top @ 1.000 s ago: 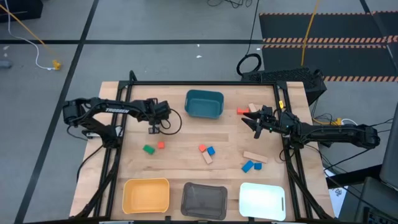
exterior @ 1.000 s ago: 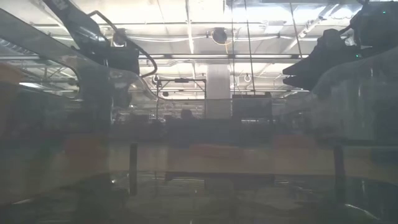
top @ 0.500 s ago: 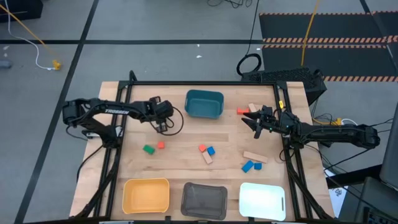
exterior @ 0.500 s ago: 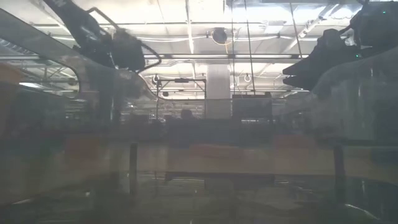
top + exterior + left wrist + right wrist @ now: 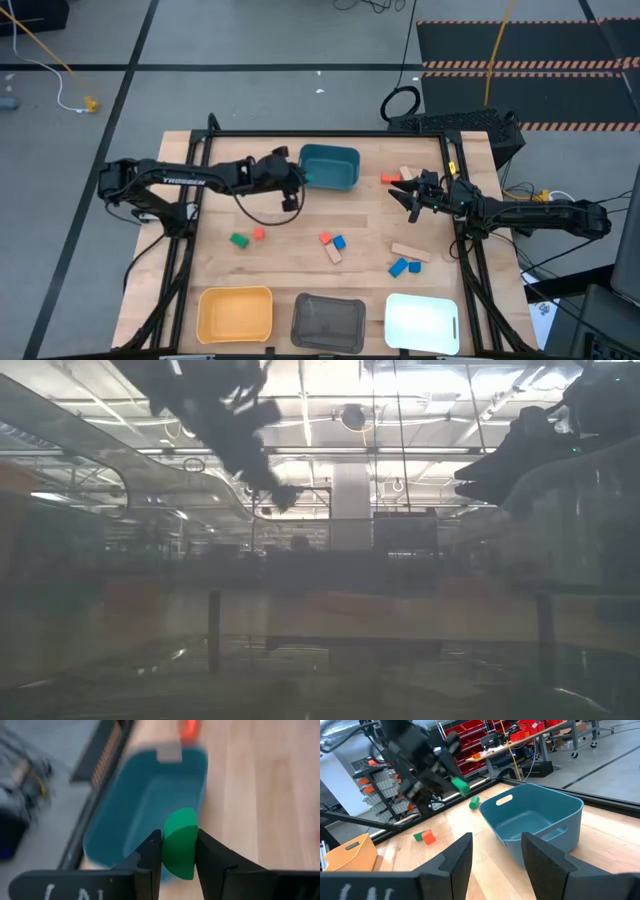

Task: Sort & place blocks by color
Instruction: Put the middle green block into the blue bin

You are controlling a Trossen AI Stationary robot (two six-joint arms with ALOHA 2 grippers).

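Left end effector (image 5: 179, 851) grips a green block (image 5: 180, 842) beside the teal tray (image 5: 329, 167) — right end effector (image 5: 497, 851) open, empty.

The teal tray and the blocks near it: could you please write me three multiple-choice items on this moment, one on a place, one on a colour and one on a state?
1. Where is the left hand?
A. beside the teal tray
B. over the yellow tray
C. over the white tray

2. What colour is the block in the left hand?
A. red
B. blue
C. green

3. How does the right hand stand?
A. shut on a tan bar
B. open, holding nothing
C. shut on a blue cube

Answers:
1 A: the high view shows that hand at the teal tray's left edge.
2 C: the left wrist view shows a green block pinched between the fingers.
3 B: the right wrist view shows its fingers apart with nothing between them.
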